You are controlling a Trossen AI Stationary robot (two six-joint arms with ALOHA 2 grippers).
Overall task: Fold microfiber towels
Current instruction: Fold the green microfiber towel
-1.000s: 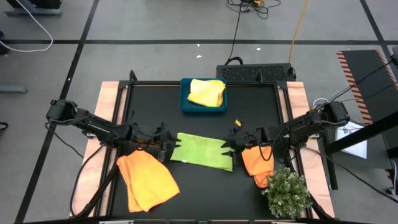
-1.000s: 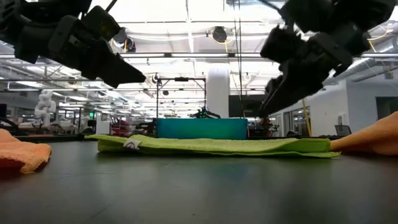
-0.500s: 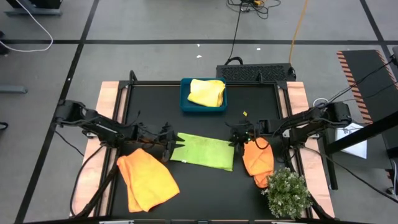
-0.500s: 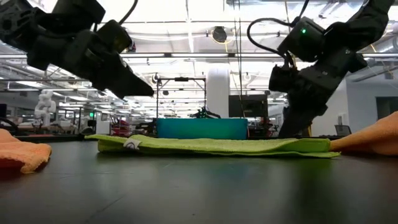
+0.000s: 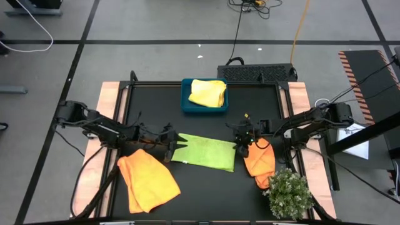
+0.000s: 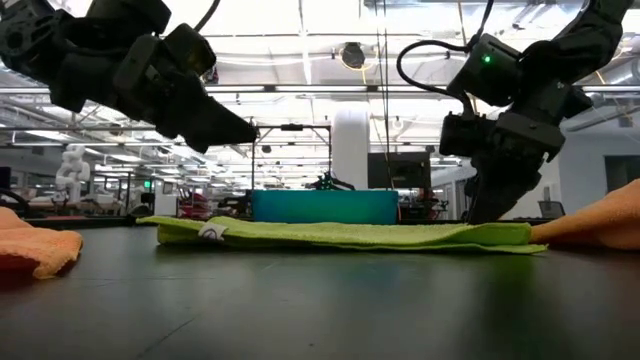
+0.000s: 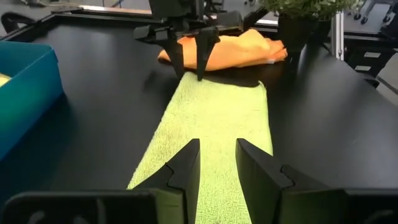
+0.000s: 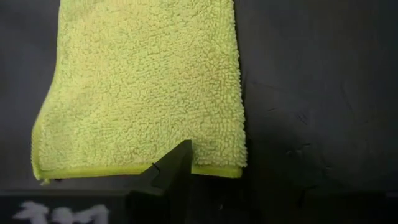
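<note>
A lime green microfiber towel [image 5: 204, 152], folded into a flat fuzzy strip, lies mid-table. The left gripper [image 5: 174, 145] hovers over one end, jaws slightly parted. The right gripper [image 5: 242, 146] points down at the other; its jaws' state is unclear.

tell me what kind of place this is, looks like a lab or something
Probably a large robotics lab or workshop: two robot arms are mounted at a black table, cables trail across the grey taped floor, and the low view shows ceiling lights, metal frames and more equipment behind.
</note>
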